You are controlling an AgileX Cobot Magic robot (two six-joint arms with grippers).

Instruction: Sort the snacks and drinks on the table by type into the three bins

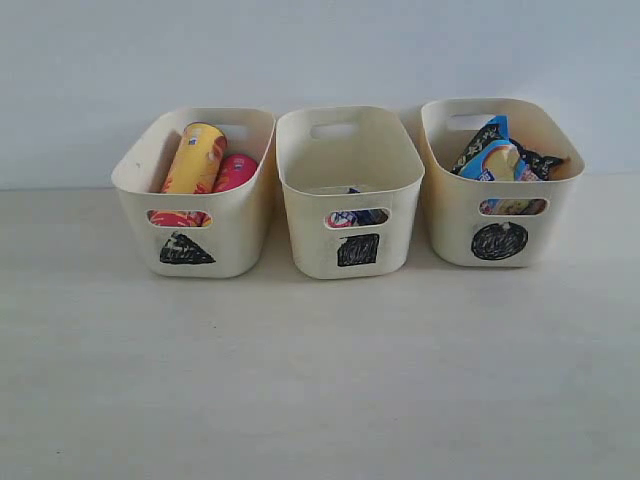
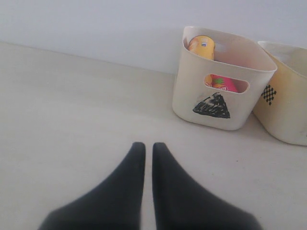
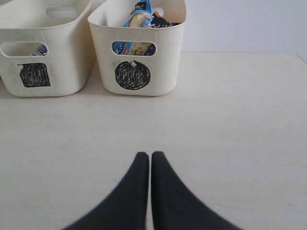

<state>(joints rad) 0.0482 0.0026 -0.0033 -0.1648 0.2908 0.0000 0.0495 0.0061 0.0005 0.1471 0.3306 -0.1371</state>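
Note:
Three cream bins stand in a row at the back of the table. The triangle bin [image 1: 240,200] on the left holds a yellow chip tube [image 1: 196,157] and a pink chip tube [image 1: 236,171]. Low in the square bin [image 1: 390,190] in the middle lies a small white-blue carton [image 1: 352,216]. The circle bin [image 1: 560,190] on the right holds blue [image 1: 488,150] and orange-black noodle packets [image 1: 535,160]. Neither arm shows in the exterior view. My left gripper [image 2: 148,146] is shut over bare table, short of the triangle bin [image 2: 192,96]. My right gripper [image 3: 146,155] is shut, short of the circle bin [image 3: 172,57].
A pale wall runs close behind the bins. The table's right edge [image 3: 303,56] shows in the right wrist view. In front of the bins the tabletop [image 1: 320,380] is a pale plain surface.

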